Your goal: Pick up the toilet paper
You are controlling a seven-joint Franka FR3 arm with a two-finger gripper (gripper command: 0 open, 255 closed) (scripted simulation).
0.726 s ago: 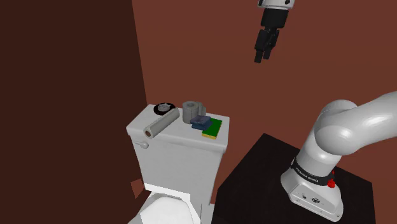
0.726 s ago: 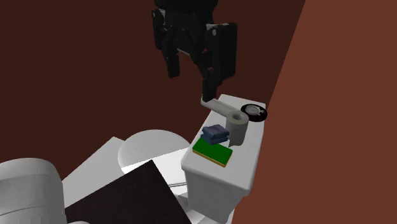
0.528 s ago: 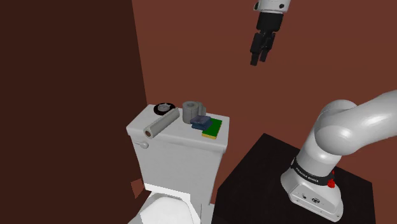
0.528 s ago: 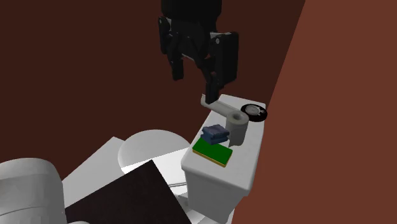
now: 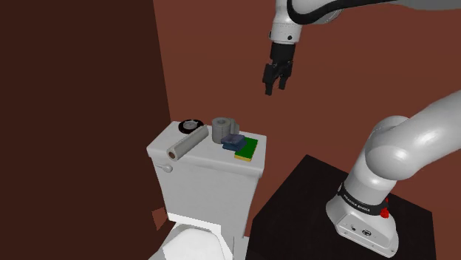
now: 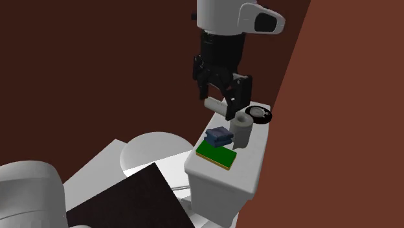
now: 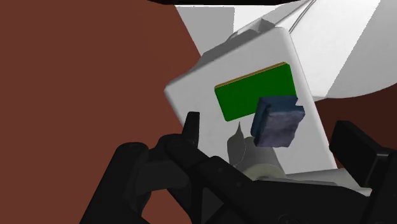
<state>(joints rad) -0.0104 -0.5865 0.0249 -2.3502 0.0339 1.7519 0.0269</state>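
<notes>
Red-brown bathroom walls, white toilet.

Shoulder view: toilet paper [image 5: 222,127] stands upright nr the back edge of the tank lid [image 5: 207,150], abt mid-length. Hole faces up, so a top-down grab looks workable. A blue-grey pad [image 5: 232,142] & green sponge [image 5: 247,148] crowd its front side. Pincer [image 5: 274,80] hangs high above, pointing down, well apart from the roll.

2nd exterior view: pincer [image 6: 217,107] wide open, empty; roll [image 6: 243,129] lower, untouched.

Wrist view: fingers [image 7: 191,130] spread; roll [image 7: 245,159] peeks out btwn them, next to the pad.
</notes>
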